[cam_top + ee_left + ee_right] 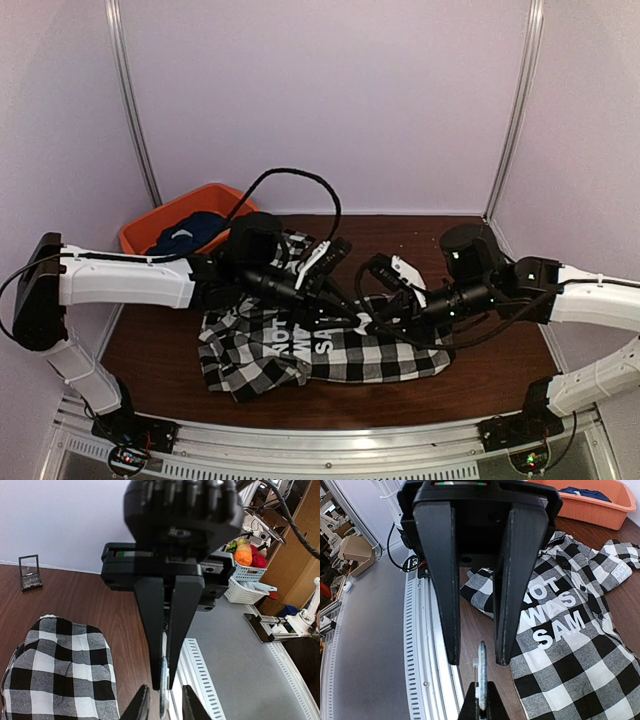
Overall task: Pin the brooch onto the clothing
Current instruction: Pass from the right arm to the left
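The clothing is a black-and-white checked shirt with white block lettering, lying crumpled on the wooden table; it also shows as the shirt and the shirt in the wrist views. My two grippers meet tip to tip above its front edge. The left gripper is shut on the brooch, a thin disc seen edge-on. My right gripper is open, one finger on each side of the brooch with a gap on both sides. From above, the left gripper faces the right gripper.
An orange bin at the back left holds a dark navy garment. A small black stand sits on the table. The slotted metal rail runs along the table's near edge below the grippers. White walls enclose the table.
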### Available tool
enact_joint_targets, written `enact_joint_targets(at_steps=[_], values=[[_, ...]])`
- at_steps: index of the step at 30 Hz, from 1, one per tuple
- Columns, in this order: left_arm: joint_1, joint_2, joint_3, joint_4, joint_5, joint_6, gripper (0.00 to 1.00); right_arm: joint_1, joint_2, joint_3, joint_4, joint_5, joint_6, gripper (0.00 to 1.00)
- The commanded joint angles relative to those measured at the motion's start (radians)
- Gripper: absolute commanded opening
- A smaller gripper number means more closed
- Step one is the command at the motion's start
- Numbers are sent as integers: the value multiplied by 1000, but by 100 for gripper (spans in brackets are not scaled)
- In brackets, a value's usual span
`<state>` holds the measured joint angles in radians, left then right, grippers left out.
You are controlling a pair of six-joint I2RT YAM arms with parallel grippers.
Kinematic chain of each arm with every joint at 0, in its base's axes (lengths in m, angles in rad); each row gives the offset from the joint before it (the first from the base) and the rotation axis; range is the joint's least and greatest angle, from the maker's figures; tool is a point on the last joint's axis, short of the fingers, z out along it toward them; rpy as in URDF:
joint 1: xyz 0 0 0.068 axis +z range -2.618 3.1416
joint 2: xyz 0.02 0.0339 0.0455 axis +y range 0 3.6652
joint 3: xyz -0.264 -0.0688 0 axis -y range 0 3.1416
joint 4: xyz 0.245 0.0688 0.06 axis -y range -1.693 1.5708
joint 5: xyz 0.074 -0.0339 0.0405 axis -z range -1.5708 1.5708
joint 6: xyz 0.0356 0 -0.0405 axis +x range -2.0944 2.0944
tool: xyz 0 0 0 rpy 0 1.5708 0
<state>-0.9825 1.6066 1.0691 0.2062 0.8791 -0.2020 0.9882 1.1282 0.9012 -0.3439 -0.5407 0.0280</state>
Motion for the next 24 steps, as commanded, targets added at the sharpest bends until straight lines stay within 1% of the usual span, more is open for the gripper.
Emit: enact_joint_targets(at_steps=[1,4,6,14,15,19,24], values=[[4,13,25,-2,16,7,20,10,14,25,-17,25,-11,0],[5,15,22,8,18,1,13,12,15,20,-14,27,-11,0],[5,17,23,6,25,-1,10,12,11,17,-11,29,-11,0],[4,25,26,7,38,-7,12,12,-5,13,-6,53,-11,0],[4,25,25,7,38,-8,11,12,-5,14,-4,57,-10,0],[4,24,26,7,43,-10,0,12,-3,15,3,59,-8,0],[5,26,28,17,50,-19,0,12,-4,13,20,78,0,0]])
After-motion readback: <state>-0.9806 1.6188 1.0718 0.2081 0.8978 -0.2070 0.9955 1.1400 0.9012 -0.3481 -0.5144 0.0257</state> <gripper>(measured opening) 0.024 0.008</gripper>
